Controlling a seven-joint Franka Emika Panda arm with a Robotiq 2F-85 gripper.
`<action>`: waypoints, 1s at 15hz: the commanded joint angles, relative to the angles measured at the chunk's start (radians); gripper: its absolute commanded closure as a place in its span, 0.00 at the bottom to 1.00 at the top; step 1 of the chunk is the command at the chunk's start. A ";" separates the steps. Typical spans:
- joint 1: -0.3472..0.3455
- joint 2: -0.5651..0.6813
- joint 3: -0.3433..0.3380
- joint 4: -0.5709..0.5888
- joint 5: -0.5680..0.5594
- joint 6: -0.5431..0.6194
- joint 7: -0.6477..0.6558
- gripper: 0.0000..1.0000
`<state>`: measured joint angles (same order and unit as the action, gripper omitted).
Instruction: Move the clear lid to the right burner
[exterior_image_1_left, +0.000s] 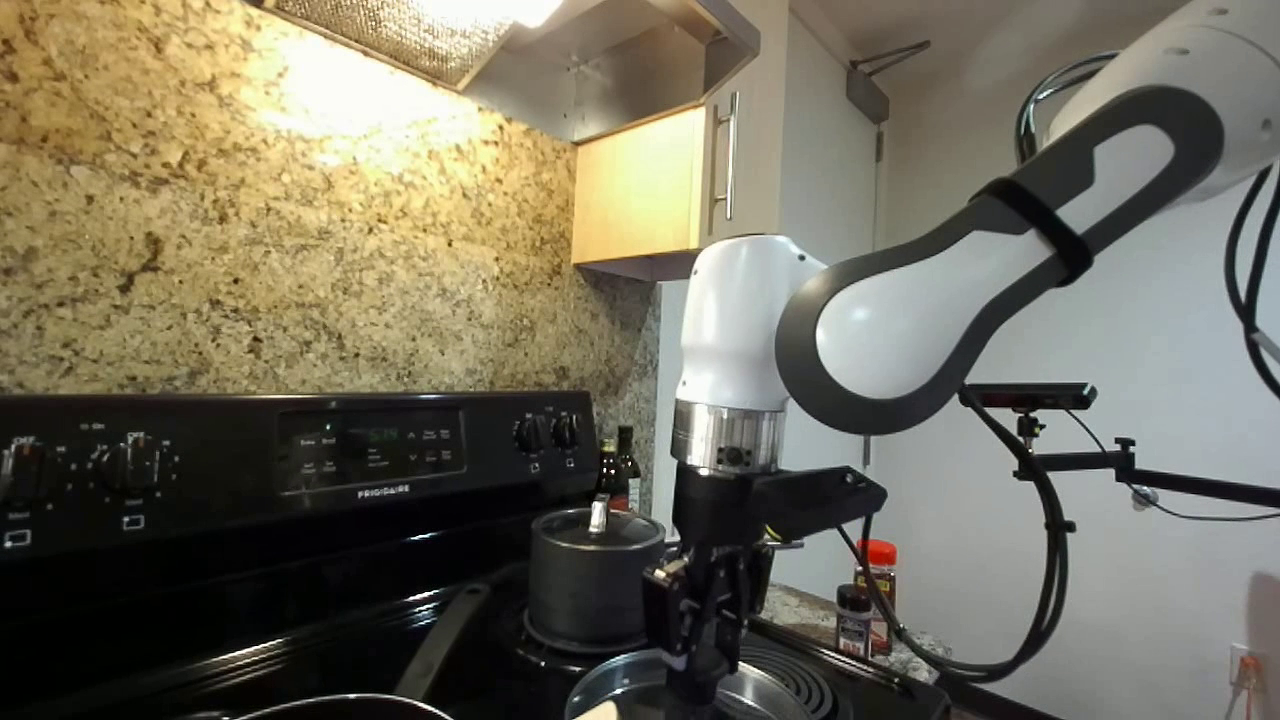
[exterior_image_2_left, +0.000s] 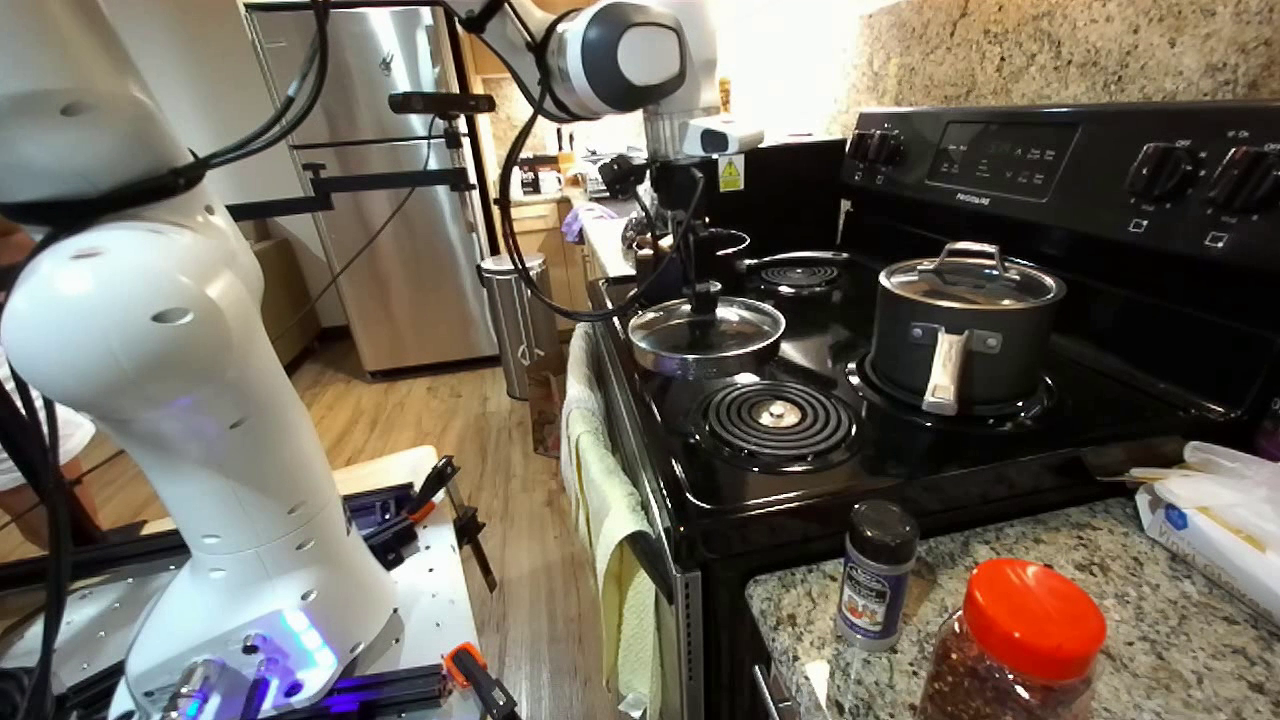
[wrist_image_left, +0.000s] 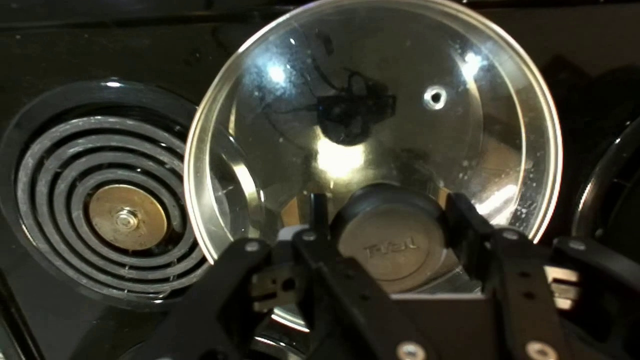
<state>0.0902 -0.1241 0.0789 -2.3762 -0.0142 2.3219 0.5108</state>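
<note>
The clear lid (wrist_image_left: 280, 125) is round glass with a shiny metal rim and a broad dark knob (wrist_image_left: 392, 250). My gripper (wrist_image_left: 387, 215) points down with its fingers close on both sides of the knob and looks shut on it. The lid shows in both exterior views (exterior_image_1_left: 620, 685) (exterior_image_2_left: 665, 340), with my gripper (exterior_image_2_left: 703, 300) above its middle. It lies over the front of the stove and overlaps the left burner (wrist_image_left: 127, 220) in the wrist view. That bare coil burner also shows in an exterior view (exterior_image_2_left: 780, 415). Whether the lid touches the cooktop is unclear.
A dark lidded saucepan (exterior_image_2_left: 960, 345) stands on the back burner, its handle pointing toward the counter. A pan with a long handle (exterior_image_1_left: 440, 640) is on the far side. A pepper shaker (exterior_image_2_left: 875, 575) and a red-capped jar (exterior_image_2_left: 1030, 620) stand on the counter. Towels (exterior_image_2_left: 610, 500) hang in front.
</note>
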 joint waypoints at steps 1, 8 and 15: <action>-0.037 -0.034 -0.014 0.014 -0.002 -0.040 -0.063 0.66; -0.106 -0.019 -0.084 0.046 0.012 -0.049 -0.141 0.66; -0.142 -0.027 -0.139 0.040 0.053 -0.055 -0.204 0.66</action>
<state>-0.0318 -0.1314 -0.0511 -2.3437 -0.0005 2.2982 0.3620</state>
